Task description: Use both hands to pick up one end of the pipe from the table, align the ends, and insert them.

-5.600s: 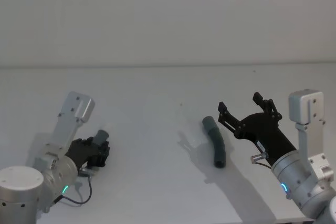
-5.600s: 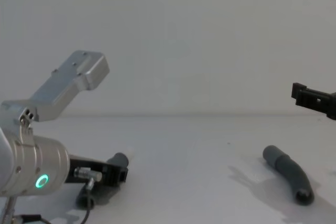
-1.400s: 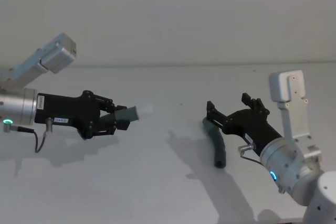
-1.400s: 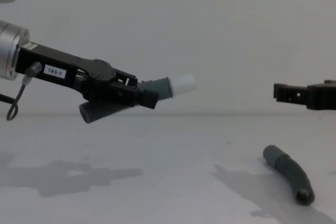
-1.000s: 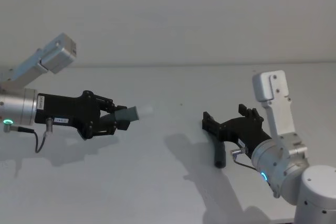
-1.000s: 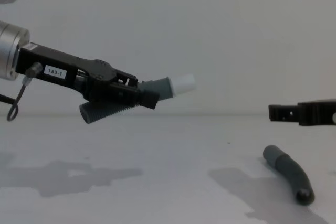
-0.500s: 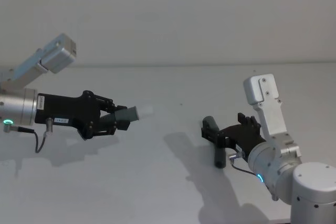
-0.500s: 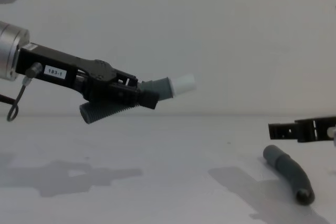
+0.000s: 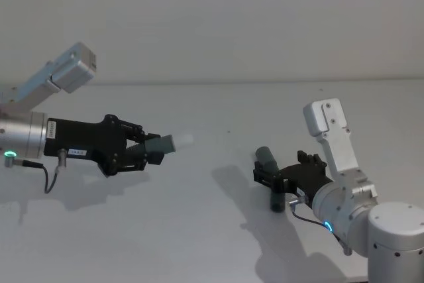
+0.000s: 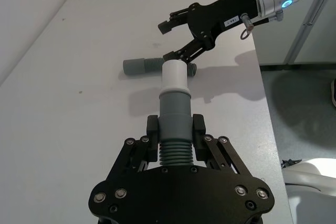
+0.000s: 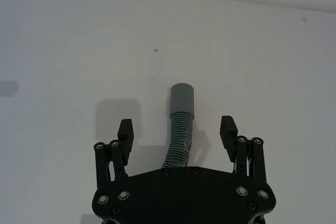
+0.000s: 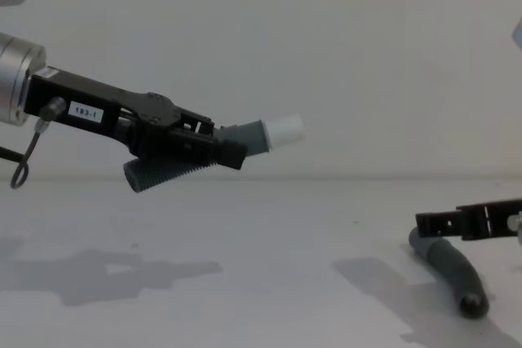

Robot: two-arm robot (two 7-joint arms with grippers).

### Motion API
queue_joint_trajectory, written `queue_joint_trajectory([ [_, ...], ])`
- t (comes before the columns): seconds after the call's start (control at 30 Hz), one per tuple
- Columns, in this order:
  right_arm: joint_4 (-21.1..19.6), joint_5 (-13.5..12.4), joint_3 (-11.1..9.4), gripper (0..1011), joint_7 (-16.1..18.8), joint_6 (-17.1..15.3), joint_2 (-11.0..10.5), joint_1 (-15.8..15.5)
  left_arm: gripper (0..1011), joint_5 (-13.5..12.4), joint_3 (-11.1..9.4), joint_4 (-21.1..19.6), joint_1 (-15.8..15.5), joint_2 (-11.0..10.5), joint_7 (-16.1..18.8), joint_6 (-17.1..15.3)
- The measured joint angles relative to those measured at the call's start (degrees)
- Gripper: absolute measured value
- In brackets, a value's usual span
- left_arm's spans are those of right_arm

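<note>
Grey ribbed white-tipped hose (image 10: 174,106) clamped in left pincer (image 12: 222,149), socket-cuffed hose (image 11: 182,100) on table (image 9: 165,230), right pincer (image 11: 176,128) spread around it.

right gripper (image 12: 447,220): cut by chest view's edge | lying pipe piece (image 11: 181,124): one end hidden beneath it

- One dark-grey corrugated pipe piece (image 12: 155,175), clamped in our left gripper (image 12: 218,149), hangs well above the table (image 12: 261,299), white-tipped narrow cuff (image 12: 265,132) tilted upward.
- The other curved piece (image 11: 180,135) lies on the table between our right gripper's (image 11: 176,126) spread fingers (image 11: 125,129), touching neither.
</note>
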State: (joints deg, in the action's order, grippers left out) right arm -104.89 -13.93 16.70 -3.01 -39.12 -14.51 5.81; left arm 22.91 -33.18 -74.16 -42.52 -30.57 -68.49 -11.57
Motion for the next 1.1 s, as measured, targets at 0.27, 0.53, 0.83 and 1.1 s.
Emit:
queue_joint_trajectory([
  [0.27, 1.6, -0.4, -0.4, 1002, 1.0, -0.2, 0.1, 0.5, 344, 0.0, 0.0, 0.0, 0.0, 0.0, 0.0, 0.0],
  [0.53, 3.5, -0.6, -0.9, 1002, 2.1, 0.2, 0.4, 1.2, 343, 0.0, 0.0, 0.0, 0.0, 0.0, 0.0, 0.0],
  [0.83, 5.6, -0.8, -1.6, 1002, 2.9, 0.8, 0.7, 1.8, 344, 0.0, 0.0, 0.0, 0.0, 0.0, 0.0, 0.0],
  [1.1, 7.2, -0.8, -2.2, 1002, 3.4, 1.2, 1.0, 2.3, 343, 0.0, 0.0, 0.0, 0.0, 0.0, 0.0, 0.0],
])
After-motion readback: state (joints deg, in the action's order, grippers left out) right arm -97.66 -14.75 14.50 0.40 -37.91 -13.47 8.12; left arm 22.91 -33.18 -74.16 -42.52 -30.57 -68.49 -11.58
